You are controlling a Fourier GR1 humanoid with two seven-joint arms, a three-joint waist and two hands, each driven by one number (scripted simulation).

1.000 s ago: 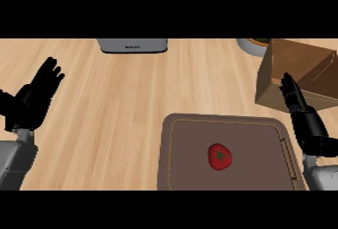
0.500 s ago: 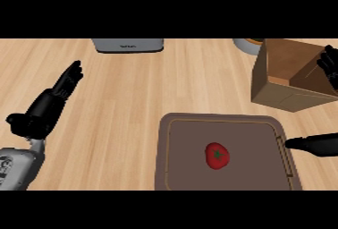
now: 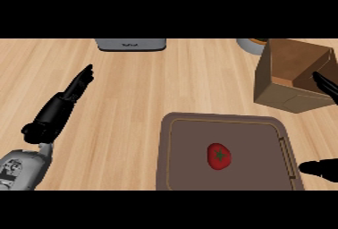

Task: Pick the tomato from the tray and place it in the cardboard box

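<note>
Head view: the tomato lies near the middle of the tray, untouched; the cardboard box stands open beyond it; the left hand rests with straight fingers, holding nothing; of the right hand too little shows to tell its state; it should descend squarely over the tomato before closing.

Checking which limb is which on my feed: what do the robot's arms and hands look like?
The left robot hand is black, slim and glossy, on a grey forearm with small dark markings. Of the right robot hand, only black tips show at the view's right edge. No cables visible.
</note>
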